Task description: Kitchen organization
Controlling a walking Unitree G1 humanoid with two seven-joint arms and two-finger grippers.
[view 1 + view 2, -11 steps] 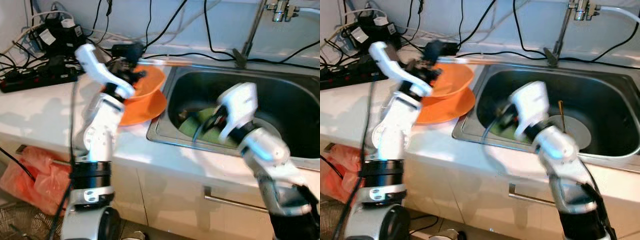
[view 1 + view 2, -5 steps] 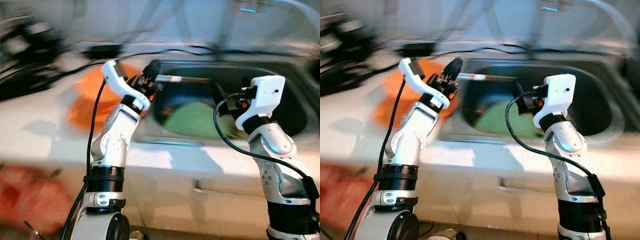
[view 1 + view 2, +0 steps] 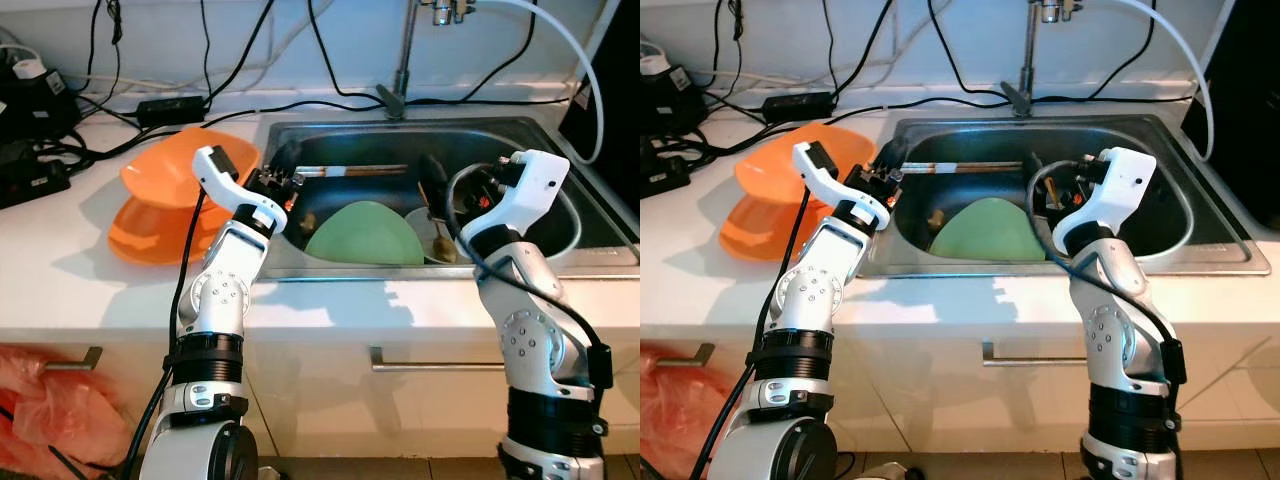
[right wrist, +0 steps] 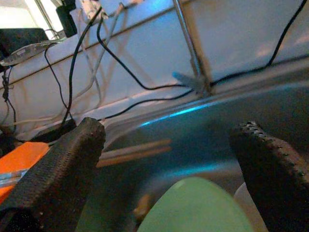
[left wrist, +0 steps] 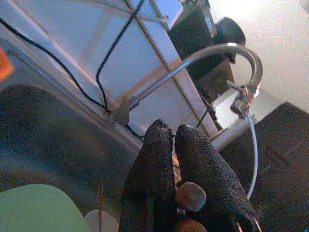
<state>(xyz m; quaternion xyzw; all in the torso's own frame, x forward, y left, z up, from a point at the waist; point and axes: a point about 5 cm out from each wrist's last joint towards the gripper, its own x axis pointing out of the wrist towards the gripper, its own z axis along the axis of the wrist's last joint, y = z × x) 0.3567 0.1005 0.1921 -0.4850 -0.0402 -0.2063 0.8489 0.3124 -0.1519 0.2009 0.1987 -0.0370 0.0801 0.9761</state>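
Note:
My left gripper (image 3: 283, 185) is at the sink's left rim, shut on a pair of wooden chopsticks (image 3: 350, 171) that reach level across the basin. In the left wrist view the fingers (image 5: 159, 154) pinch the chopsticks' ends (image 5: 190, 195). A green plate (image 3: 363, 235) leans in the sink (image 3: 520, 130), beside a white dish (image 3: 425, 222). My right gripper (image 3: 445, 195) hovers over the basin's middle, open and holding nothing, with its fingers (image 4: 72, 159) spread wide to the right of the green plate (image 4: 198, 208).
Two orange dishes, a bowl (image 3: 170, 175) on a plate (image 3: 135, 240), sit on the white counter left of the sink. Power strips and black cables (image 3: 30, 100) crowd the back left. A faucet (image 3: 405, 60) rises behind the sink. A red bag (image 3: 40, 420) hangs below the counter.
The view has swung right. My left gripper carried the chopsticks from the orange bowl to the sink's left rim. My right gripper moved right from near the green plate.

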